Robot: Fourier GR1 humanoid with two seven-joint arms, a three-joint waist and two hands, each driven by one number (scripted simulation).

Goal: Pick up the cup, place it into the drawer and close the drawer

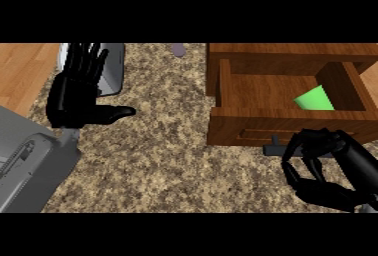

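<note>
**Right hand at drawer front, cup inside: closing step carries the risk**

Right hand point(325, 167) sits just below the drawer's front panel, near the counter's right edge, fingers curled inward with nothing seen between them. It is close to the small dark handle point(272, 147) on that panel; whether it touches the handle cannot be told.

The drawer point(291, 127) stands pulled out toward the lower edge. The green cup point(316, 99) lies inside it, in the right front part, close to the right wall. It appears tipped rather than upright, though only part of it shows.

Left hand point(76, 95) rests open, fingers straight and pointing up, by the counter's left edge, beside a grey appliance point(111, 70). It plays no part here.

Judged state of the task: placing looks done; closing remains.

Hazards, as judgement:
- A push landing off-centre on the panel may skew the drawer and jam it.
- Curled fingers may catch under the handle or slide off it, leaving the drawer part open.
- A sudden shove may roll the cup within the drawer.
</note>
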